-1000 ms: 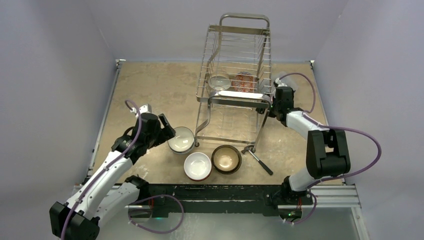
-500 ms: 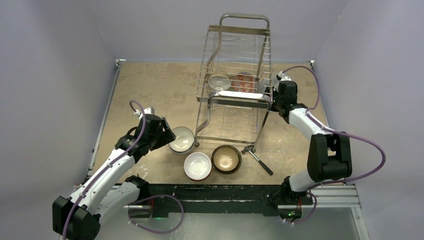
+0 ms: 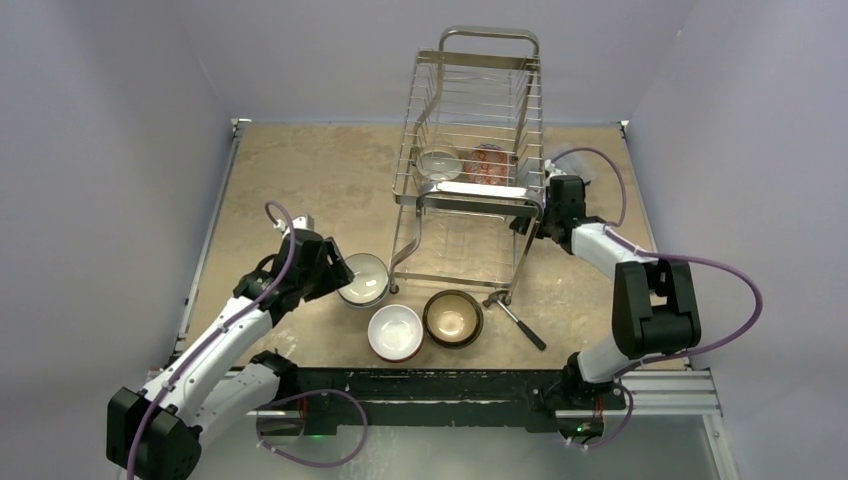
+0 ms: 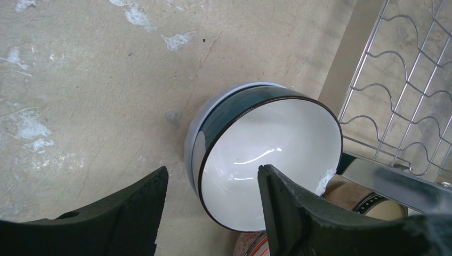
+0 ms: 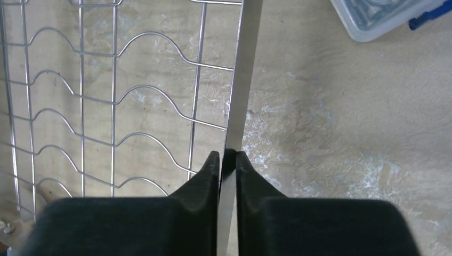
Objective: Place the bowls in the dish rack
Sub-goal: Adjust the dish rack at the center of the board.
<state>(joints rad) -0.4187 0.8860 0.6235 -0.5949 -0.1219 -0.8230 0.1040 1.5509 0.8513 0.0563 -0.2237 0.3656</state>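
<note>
The chrome dish rack (image 3: 478, 100) stands at the table's middle back; its upper tier holds a pale bowl (image 3: 440, 163) and a red-patterned bowl (image 3: 488, 163). Near its left leg sits a dark-rimmed bowl, white inside (image 3: 363, 279), nested in a grey bowl (image 4: 194, 144). My left gripper (image 4: 213, 178) is open and straddles the near rim of that white-inside bowl (image 4: 272, 149), one finger inside and one outside. A red-and-white bowl (image 3: 395, 331) and a dark brown bowl (image 3: 453, 317) lie in front. My right gripper (image 5: 228, 156) is shut on the rack's flat side bar (image 5: 242, 80).
A black-handled tool (image 3: 520, 320) lies by the rack's front right leg. A clear plastic box (image 5: 384, 16) sits on the table beyond the rack's right side. The rack's lower wire shelf (image 5: 114, 106) is just left of my right fingers.
My left gripper has dropped slightly over the bowl's rim. My right wrist rose toward the back, then came down and forward again along the rack's right side.
</note>
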